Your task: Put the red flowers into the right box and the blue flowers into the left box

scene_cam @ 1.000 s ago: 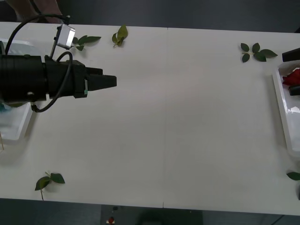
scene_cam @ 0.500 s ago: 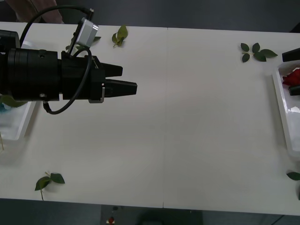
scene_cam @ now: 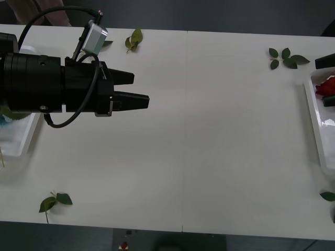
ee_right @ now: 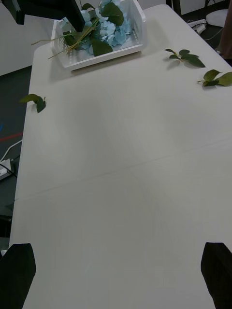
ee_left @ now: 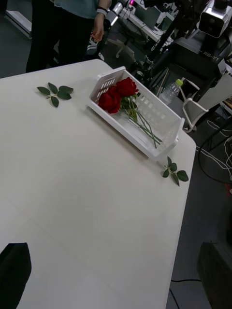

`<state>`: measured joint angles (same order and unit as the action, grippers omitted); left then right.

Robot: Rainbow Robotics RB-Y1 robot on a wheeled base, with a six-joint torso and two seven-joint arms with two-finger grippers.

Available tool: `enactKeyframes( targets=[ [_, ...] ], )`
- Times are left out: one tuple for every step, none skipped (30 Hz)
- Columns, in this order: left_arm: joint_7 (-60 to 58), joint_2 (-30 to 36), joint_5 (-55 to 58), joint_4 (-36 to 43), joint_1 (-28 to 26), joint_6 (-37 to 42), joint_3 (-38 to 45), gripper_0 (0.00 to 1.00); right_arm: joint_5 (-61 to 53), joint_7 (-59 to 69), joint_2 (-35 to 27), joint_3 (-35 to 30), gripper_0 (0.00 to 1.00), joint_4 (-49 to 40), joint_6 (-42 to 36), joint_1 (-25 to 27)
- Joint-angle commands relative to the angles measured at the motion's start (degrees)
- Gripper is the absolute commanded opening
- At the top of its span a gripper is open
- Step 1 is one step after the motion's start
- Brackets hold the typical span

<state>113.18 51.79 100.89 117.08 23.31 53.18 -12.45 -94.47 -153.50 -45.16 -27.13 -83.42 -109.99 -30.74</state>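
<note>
— What are you looking at around the work area?

— You have a long white table [scene_cam: 209, 130] with a faint seam across its middle. Past its far edge in the front view the floor [scene_cam: 235, 15] is dark grey.

— And the room behind?

— In the left wrist view, upper right of the frame, you see an office chair [ee_left: 126, 44] on a dark floor, stands with equipment, and a clear bottle with a green cap [ee_left: 172, 91]. Cables [ee_left: 212, 159] trail over the floor at the right edge. In the right wrist view, a pale wall [ee_right: 19, 43] sits at the upper left, with a power strip [ee_right: 5, 170] on the floor at the left edge.
</note>
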Motion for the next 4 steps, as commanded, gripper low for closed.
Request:
enactKeyframes(
  targets=[
    [1.8, 1.2, 0.4, 1.6, 1.4, -0.4, -0.5, 1.00, -0.2, -1.5, -1.7, -0.7, 1.00, -0.9, 0.0, -0.7],
    [1.8, 1.2, 0.4, 1.6, 1.4, -0.4, -0.5, 1.00, -0.2, -1.5, -1.7, -0.7, 1.00, -0.9, 0.0, -0.7],
    [1.8, 1.2, 0.4, 1.6, 1.4, -0.4, -0.5, 1.00, -0.2, -1.5, -1.7, -0.7, 1.00, -0.9, 0.0, -0.7],
    [1.8, 1.2, 0.4, 1.6, 1.4, -0.4, -0.5, 1.00, -0.2, -1.5, -1.7, -0.7, 1.00, -0.9, 0.0, -0.7]
  ],
)
